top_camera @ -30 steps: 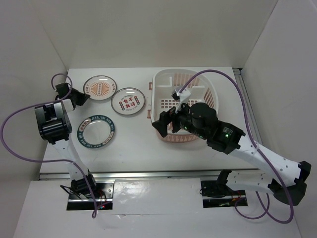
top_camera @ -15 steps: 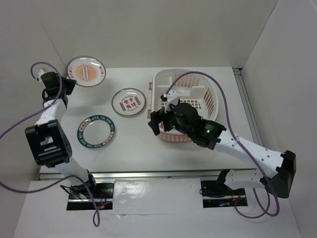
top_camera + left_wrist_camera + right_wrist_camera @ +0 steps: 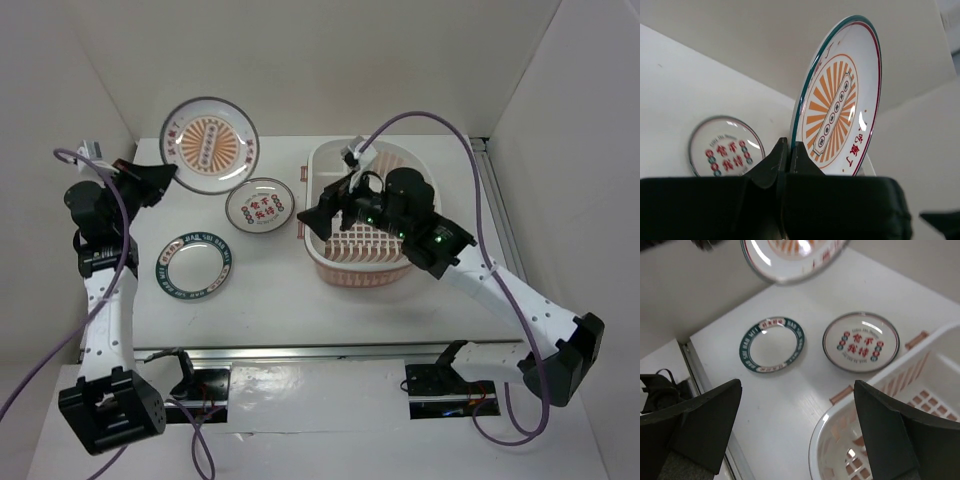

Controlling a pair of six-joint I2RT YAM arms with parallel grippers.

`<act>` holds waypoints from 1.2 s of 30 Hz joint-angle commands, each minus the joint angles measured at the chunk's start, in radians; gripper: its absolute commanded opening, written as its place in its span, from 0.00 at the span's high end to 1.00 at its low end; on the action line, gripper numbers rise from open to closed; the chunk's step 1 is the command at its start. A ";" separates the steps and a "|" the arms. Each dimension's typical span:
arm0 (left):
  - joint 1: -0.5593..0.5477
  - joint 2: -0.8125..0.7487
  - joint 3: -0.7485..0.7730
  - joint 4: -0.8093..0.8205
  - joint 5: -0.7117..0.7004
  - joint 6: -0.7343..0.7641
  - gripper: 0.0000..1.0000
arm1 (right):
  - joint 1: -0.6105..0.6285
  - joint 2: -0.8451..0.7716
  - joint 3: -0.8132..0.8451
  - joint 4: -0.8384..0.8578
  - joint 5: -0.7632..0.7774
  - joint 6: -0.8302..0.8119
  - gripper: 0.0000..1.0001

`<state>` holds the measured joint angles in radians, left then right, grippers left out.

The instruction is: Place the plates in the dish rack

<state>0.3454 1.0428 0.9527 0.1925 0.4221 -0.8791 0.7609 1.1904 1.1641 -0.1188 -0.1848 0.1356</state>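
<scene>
My left gripper (image 3: 168, 178) is shut on the rim of the orange-centred plate (image 3: 210, 146) and holds it high above the table's far left, tilted; in the left wrist view the plate (image 3: 840, 107) stands on edge between my fingers (image 3: 801, 157). The red-character plate (image 3: 259, 205) lies flat on the table and also shows in the left wrist view (image 3: 726, 150) and the right wrist view (image 3: 860, 342). The teal-rimmed plate (image 3: 195, 264) lies flat at front left. My right gripper (image 3: 322, 216) is open and empty above the left rim of the dish rack (image 3: 378, 266).
White walls enclose the table on the left, back and right. The rack's small handle (image 3: 841, 394) juts toward the red-character plate. Purple cables loop from both arms. The table's front edge has a metal rail (image 3: 300, 350).
My left gripper has lifted the orange-centred plate off the table and carried it up and rightward, tilting it. My right arm has shifted back over the rack's left rim.
</scene>
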 commanded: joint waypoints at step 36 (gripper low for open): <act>-0.065 -0.221 -0.261 0.395 0.482 -0.130 1.00 | -0.092 0.288 0.220 0.272 -0.211 0.231 0.50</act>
<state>0.2844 0.8471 0.6819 0.4686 0.8871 -0.9764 0.6399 1.4647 1.3266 0.0837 -0.4454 0.3298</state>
